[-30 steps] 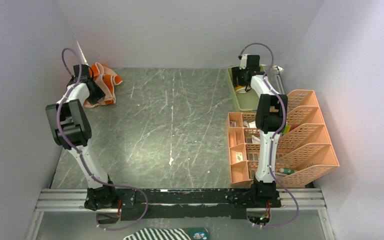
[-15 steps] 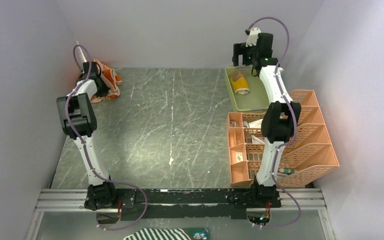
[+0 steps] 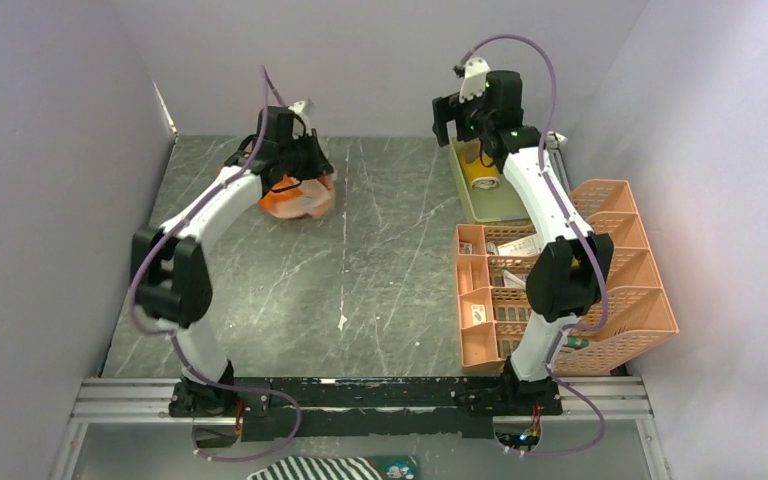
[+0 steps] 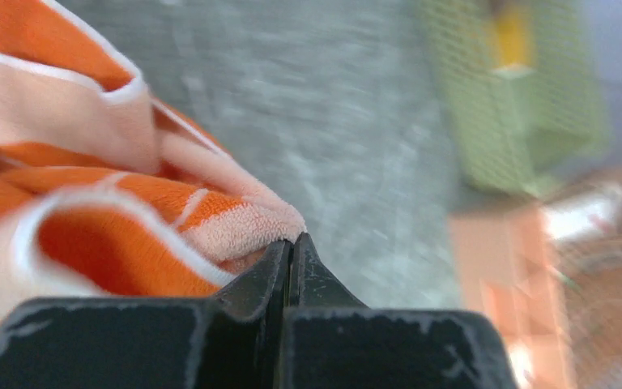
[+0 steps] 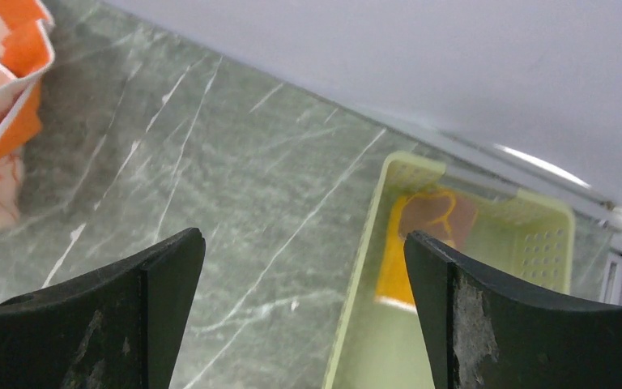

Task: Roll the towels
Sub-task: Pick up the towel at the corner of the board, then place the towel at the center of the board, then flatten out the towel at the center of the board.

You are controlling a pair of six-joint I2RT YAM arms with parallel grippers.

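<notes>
**Orange towel pinched; yellow one in tray**

My left wrist view is blurred, and the background is only smears. The left gripper [image 4: 291, 243] has its jaws pressed together on a cream edge of the orange towel [image 4: 105, 203], which is bunched with its print unreadable. From above it sits far left-centre on the table [image 3: 380, 280]; I cannot tell whether it is touching or lifted. The right gripper [image 5: 304, 243] has its jaws spread wide with nothing between them, above the green tray [image 5: 362, 275]. The tray holds the rolled yellow towel [image 5: 397, 267]. The peach organiser [image 3: 620, 290] holds items too small to name.
</notes>
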